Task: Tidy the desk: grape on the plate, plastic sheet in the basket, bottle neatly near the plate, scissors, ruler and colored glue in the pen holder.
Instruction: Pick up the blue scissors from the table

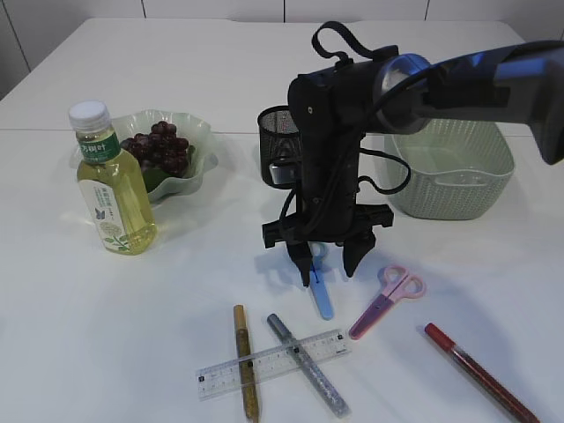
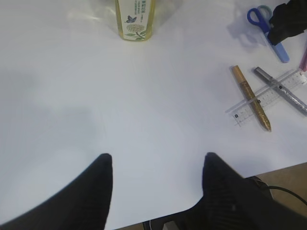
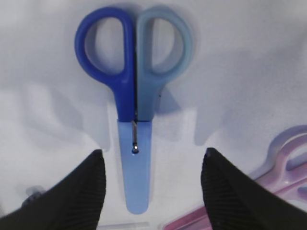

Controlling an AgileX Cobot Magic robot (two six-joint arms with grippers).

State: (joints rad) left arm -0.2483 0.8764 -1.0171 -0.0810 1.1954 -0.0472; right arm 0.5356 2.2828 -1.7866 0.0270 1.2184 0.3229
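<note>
My right gripper [image 1: 328,264] is open and hangs straight over the blue scissors [image 1: 321,291], its fingers [image 3: 151,165] on either side of the sheathed blade [image 3: 136,143], not touching. Pink scissors [image 1: 388,300] lie to the right and show in the right wrist view [image 3: 268,191]. A clear ruler [image 1: 273,362] lies on top of a gold glue pen [image 1: 246,361] and a silver glue pen [image 1: 308,365]; a red glue pen [image 1: 480,370] lies at the front right. Grapes [image 1: 160,148] sit on the green plate [image 1: 204,159], the bottle [image 1: 113,181] beside it. My left gripper [image 2: 156,160] is open and empty.
The black mesh pen holder [image 1: 275,145] stands behind my right arm. The pale green basket [image 1: 454,167] is at the back right. In the left wrist view the table's front edge [image 2: 278,167] is near my left fingers. No plastic sheet shows.
</note>
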